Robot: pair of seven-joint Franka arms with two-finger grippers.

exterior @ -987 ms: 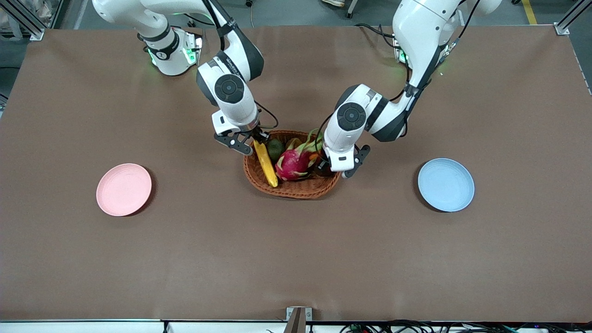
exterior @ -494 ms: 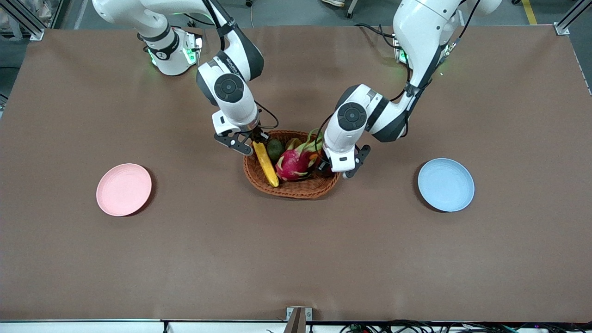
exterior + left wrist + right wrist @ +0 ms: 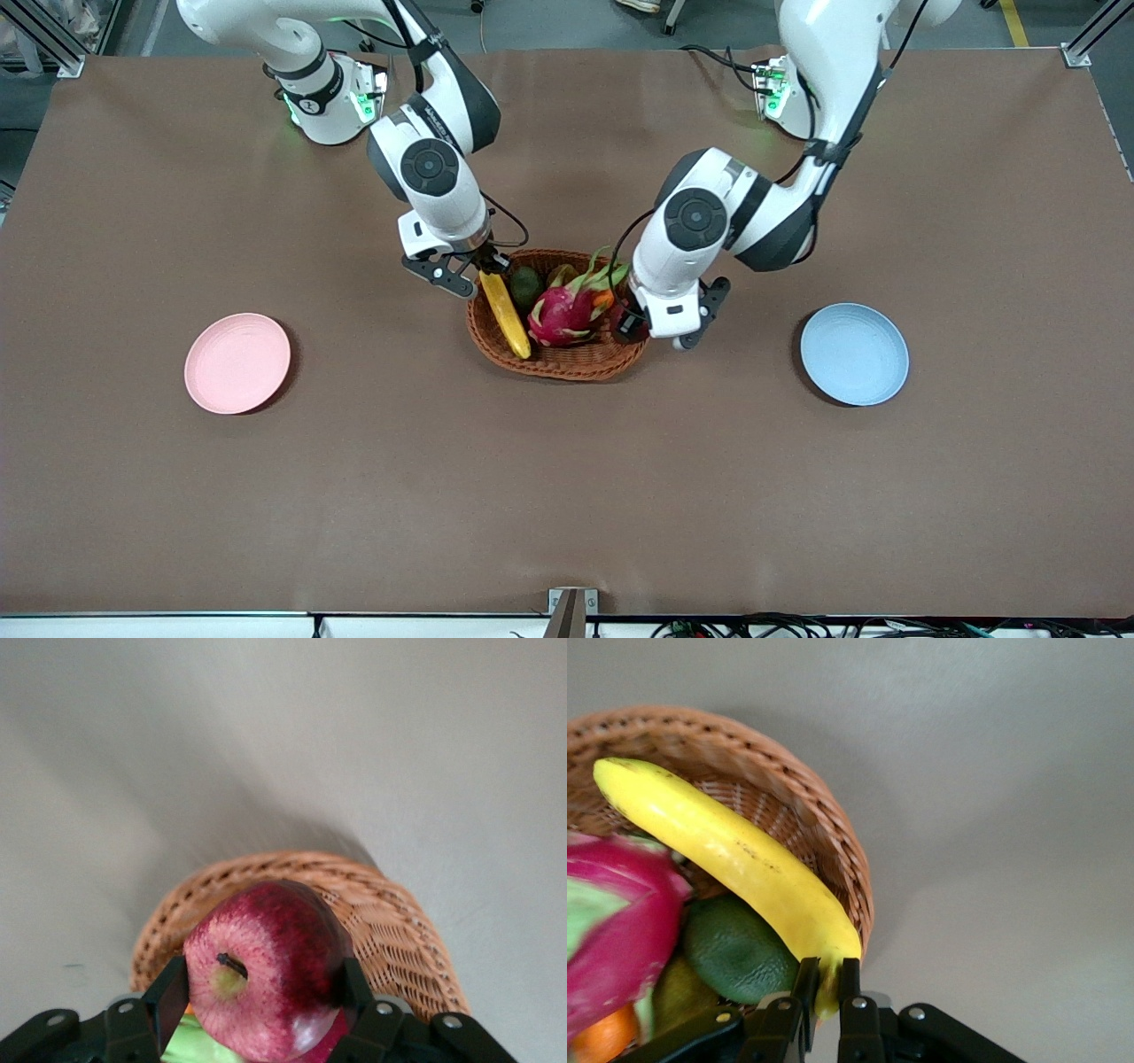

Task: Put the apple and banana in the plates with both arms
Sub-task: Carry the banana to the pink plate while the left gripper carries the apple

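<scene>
The small dark red apple [image 3: 266, 983] sits between the fingers of my left gripper [image 3: 264, 999], which is shut on it just above the wicker basket's rim [image 3: 390, 921]. In the front view the apple [image 3: 622, 320] shows as a dark spot under the left gripper [image 3: 631, 326], at the basket's edge toward the left arm's end. My right gripper [image 3: 827, 988] is shut on the stem end of the yellow banana [image 3: 726, 850]. The banana [image 3: 505, 315] slants across the basket with its other tip on the rim. The pink plate [image 3: 236, 362] and the blue plate [image 3: 854, 354] lie bare.
The brown wicker basket [image 3: 567, 361] stands mid-table and holds a magenta dragon fruit [image 3: 560, 315], a dark green fruit [image 3: 526, 285] and an orange fruit [image 3: 602, 1036]. Each plate lies well away from the basket, toward its own arm's end of the table.
My right gripper has shut on the banana's end and shifted it slightly. The left arm has lifted the apple.
</scene>
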